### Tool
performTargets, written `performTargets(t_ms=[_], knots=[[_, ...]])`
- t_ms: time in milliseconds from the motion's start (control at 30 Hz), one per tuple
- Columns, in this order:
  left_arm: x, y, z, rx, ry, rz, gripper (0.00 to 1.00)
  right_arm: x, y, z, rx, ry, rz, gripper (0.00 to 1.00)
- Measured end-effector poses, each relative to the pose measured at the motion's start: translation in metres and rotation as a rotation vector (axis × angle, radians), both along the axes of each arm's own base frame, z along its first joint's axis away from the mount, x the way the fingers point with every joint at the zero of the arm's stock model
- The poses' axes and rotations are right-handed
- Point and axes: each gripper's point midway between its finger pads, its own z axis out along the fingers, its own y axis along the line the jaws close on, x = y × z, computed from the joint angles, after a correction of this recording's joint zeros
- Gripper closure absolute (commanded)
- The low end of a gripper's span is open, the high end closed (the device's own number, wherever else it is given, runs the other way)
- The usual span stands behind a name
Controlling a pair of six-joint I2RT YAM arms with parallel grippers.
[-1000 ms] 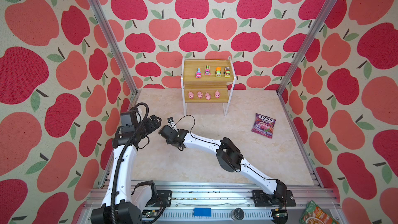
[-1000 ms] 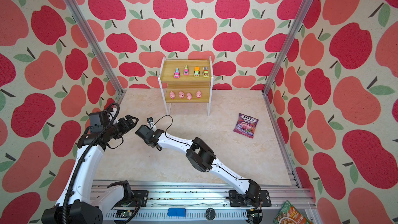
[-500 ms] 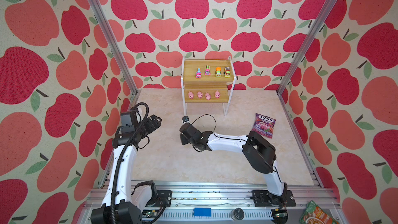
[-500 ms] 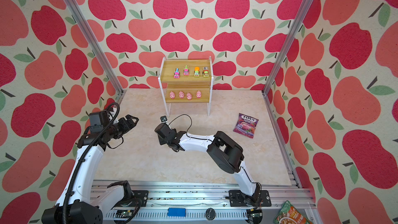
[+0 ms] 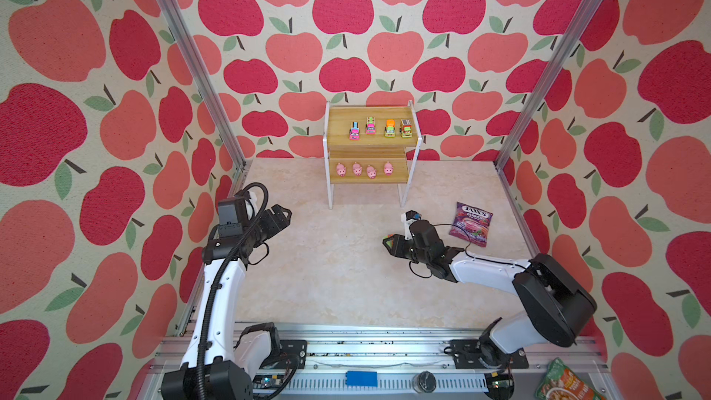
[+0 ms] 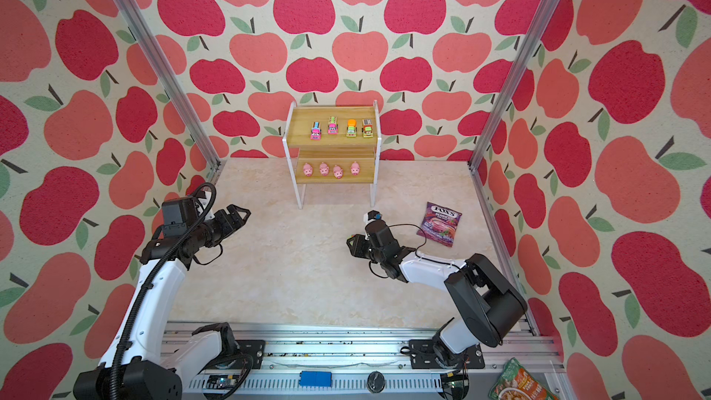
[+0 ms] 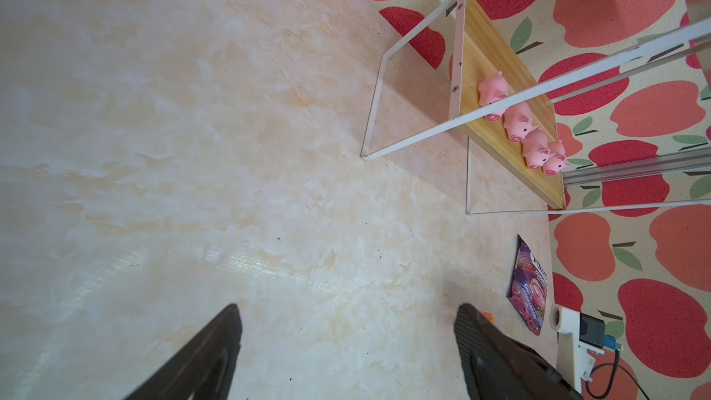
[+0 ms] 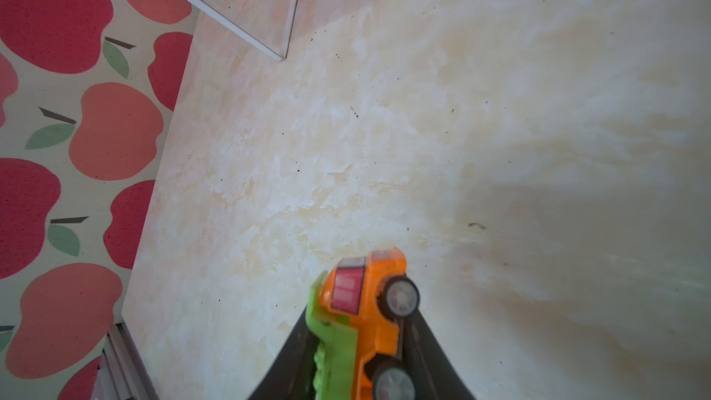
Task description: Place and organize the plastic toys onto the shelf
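Relocated over the last second: right gripper [image 5: 391, 244], which is being swung from beside the left arm across to the right half of the table [image 5: 327, 282]. The left arm is being kept where it was.

Item 1, right jaws: being kept clenched on the fifth truck [image 8: 361, 313], which has an orange cab and a green body. It is gripped across its flanks, with two wheels left exposed in the right wrist view, and it appears lifted clear of the table. The side grip is judged to be chosen so that the wheels can be set down flat.

Item 2, left gripper [image 5: 283, 215]: jaws being held wide apart and empty near the left wall, presumably so that the path to the shelf is being left free.

Item 3, shelf [image 5: 371, 145]: being stood against the back wall. Four trucks [image 5: 354, 131] are being kept in a row on the upper board and four pigs [image 5: 357, 169] on the lower, sorted by kind. Room for the fifth truck is judged to remain at the upper row's left end.

Item 4, candy bag [image 5: 471, 228]: being left flat on the table near the right wrist, no part of the task.
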Motion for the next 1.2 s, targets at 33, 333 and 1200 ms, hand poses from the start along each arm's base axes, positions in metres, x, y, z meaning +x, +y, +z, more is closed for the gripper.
performTargets(t_ms=[33, 333, 1200], knots=[[0.000, 0.000, 0.000, 0.000, 0.000, -0.002, 0.11, 0.002, -0.004, 0.001, 0.024, 0.014, -0.012, 0.64], [0.000, -0.004, 0.000, 0.001, 0.000, -0.012, 0.11, 0.004, -0.022, -0.015, 0.184, 0.190, -0.070, 0.63], [0.000, -0.004, 0.000, 0.002, 0.000, -0.012, 0.11, -0.009, -0.091, -0.048, 0.118, 0.338, -0.299, 0.47]])
